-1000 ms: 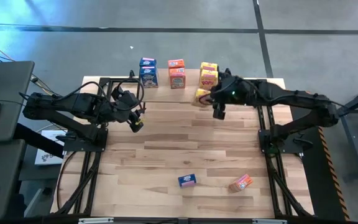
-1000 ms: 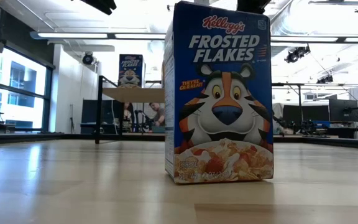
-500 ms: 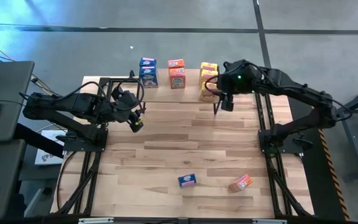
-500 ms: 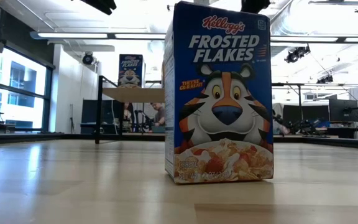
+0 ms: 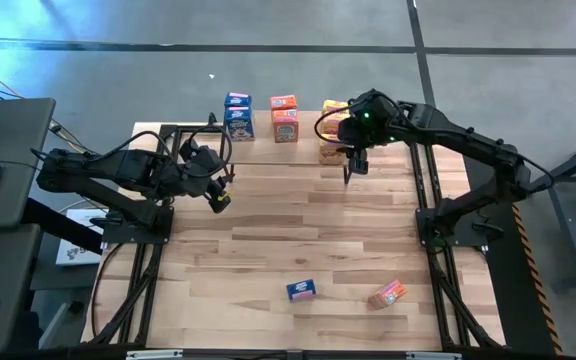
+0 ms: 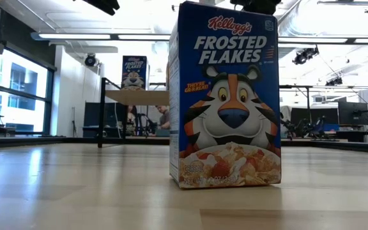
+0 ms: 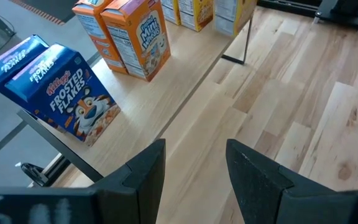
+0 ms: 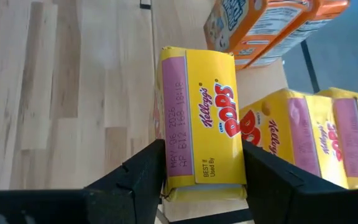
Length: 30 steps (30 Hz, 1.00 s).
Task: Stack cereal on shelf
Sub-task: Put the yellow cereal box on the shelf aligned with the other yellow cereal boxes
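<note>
The right hand [image 8: 201, 177] grasps a yellow Corn Pops box [image 8: 202, 121] above the shelf's [image 5: 303, 150] right end. The left hand [image 7: 194, 171], unclenched and empty, waits near the shelf's left end.

The right arm has shifted slightly at the shelf's right end, carrying the right gripper [image 8: 197, 180] with it. The yellow cereal box [image 8: 201, 118] clamped between its fingers [image 8: 142, 177], already held up by the shelf a second ago, is still held over the shelf top next to the two yellow boxes [image 8: 316, 130] already standing there
</note>
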### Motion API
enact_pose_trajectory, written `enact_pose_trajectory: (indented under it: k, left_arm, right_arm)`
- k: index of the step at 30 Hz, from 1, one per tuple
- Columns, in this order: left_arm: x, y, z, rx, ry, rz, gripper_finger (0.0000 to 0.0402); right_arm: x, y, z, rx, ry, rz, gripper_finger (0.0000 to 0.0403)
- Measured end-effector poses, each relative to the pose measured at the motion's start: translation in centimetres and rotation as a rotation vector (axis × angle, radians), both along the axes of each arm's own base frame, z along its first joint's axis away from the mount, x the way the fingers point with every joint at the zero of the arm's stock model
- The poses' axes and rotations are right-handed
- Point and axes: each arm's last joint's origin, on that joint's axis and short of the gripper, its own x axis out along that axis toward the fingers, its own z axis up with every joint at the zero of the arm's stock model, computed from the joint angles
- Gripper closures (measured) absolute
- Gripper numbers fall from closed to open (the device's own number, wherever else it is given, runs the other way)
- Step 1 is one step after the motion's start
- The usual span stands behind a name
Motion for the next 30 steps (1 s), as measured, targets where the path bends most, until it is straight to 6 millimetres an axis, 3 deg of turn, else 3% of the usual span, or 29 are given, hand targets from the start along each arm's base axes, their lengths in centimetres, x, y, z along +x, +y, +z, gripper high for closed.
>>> enact_pose_trajectory:
  k: [10,30]
  left_arm:
    - [0.0,0.0,0.0,-0.007,0.001,-0.006,0.0243]
    - [0.0,0.0,0.0,-0.007,0.001,-0.006,0.0243]
  right_arm:
    - [-0.1,-1.6,-0.5,0.006,0.017,-0.053,0.0219]
    - [0.9,-2.4,-1.7,0.011,0.055,-0.060,0.0219]
